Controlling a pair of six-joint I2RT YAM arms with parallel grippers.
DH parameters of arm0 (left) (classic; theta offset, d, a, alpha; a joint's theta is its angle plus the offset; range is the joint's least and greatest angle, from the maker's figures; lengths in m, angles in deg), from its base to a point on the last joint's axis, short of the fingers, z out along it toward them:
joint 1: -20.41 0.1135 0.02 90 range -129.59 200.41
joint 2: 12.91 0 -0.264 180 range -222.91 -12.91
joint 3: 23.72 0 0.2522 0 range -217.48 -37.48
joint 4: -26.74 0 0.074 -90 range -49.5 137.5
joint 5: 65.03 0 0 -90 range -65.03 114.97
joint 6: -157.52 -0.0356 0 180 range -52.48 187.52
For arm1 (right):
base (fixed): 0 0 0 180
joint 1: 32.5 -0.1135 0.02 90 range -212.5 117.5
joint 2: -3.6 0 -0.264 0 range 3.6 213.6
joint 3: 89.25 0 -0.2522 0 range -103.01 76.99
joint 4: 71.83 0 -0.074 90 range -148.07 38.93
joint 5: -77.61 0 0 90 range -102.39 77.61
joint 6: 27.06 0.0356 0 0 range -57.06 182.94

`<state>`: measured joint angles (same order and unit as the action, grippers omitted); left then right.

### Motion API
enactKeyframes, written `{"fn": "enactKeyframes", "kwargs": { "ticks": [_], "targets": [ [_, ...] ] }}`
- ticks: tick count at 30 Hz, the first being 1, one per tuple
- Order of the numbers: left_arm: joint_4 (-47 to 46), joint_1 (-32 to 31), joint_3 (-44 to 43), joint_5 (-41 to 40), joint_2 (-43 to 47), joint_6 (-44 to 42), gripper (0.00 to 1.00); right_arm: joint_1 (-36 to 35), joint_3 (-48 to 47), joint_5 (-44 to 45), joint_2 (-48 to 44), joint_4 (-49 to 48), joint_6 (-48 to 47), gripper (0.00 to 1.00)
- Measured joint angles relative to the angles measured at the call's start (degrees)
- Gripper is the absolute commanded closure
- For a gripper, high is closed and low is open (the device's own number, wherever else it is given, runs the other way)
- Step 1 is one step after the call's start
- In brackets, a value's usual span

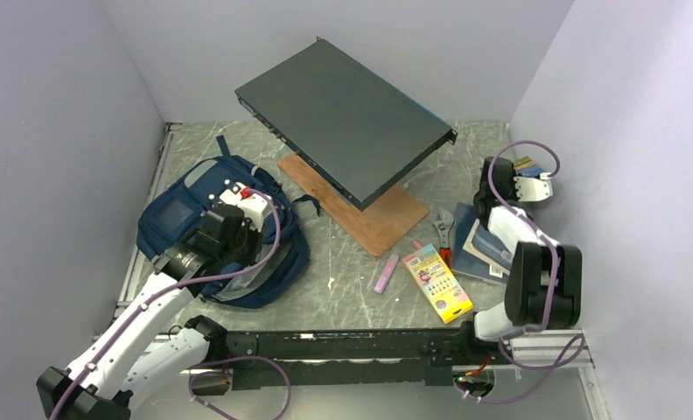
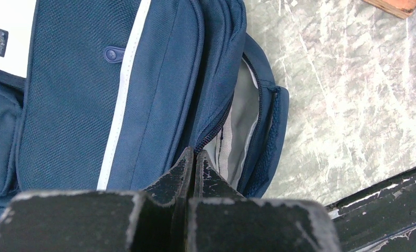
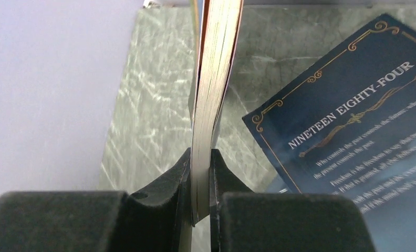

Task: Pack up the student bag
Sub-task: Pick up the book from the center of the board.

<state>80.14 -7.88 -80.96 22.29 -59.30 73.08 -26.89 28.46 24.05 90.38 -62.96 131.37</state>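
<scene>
Left claw (image 2: 194, 157) has its fingers pressed together, tips at the zip line of the bag (image 1: 181, 214); whether they nip any cloth I cannot tell. The bag lies flat at the left of the table (image 1: 343, 293), close to the left wall; its mouth gapes beside the tips and shows grey lining. The table is grey-green and marbled, with white scuffs; a metal rail (image 1: 155, 192) runs along its left edge and a black rail (image 1: 352, 346) along the near edge; pale lilac walls (image 1: 54, 131) close it in on three sides. At the middle a brown board (image 1: 374, 223) lies flat; a dark slab (image 1: 343, 114) rests tilted on it, its near corner down on the wood. Right of the board a pink stick (image 1: 386, 273) lies just beside a crayon box (image 1: 437, 282); a wrench (image 1: 445, 229) lies between the board and a blue book (image 3: 353, 131) titled Nineteen Eighty-Four, flat on the table. Right claw (image 3: 200, 157), at the far right, pinches a thin book (image 3: 214, 79) by its lower edge; it stands upright, apart from the blue book.
</scene>
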Motion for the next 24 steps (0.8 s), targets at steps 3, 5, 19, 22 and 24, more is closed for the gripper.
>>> {"fn": "enactKeyframes", "kwargs": {
  "ticks": [3,5,19,22,24],
  "targets": [
    [0.0,0.63,0.0,0.0,0.42,0.0,1.0,0.0,3.78,-4.59,-6.84,-0.83,-8.09,1.0],
    [0.0,0.87,0.0,-0.07,0.61,0.0,1.0,-0.04,5.7,-8.26,-11.26,-0.42,-11.89,1.0],
    [-0.15,1.09,0.0,-0.2,2.05,0.0,1.0,-4.48,16.11,-32.65,-49.42,20.79,-25.77,1.0],
    [-0.42,1.11,0.09,-0.2,2.47,0.02,1.0,-6.1,16.96,-39.45,-53.48,24.92,-26.43,1.0],
    [-0.44,1.11,0.09,-0.2,2.78,0.04,1.0,-8.28,17.88,-44.37,-55.8,26.84,-26.34,1.0]
  ]
}}
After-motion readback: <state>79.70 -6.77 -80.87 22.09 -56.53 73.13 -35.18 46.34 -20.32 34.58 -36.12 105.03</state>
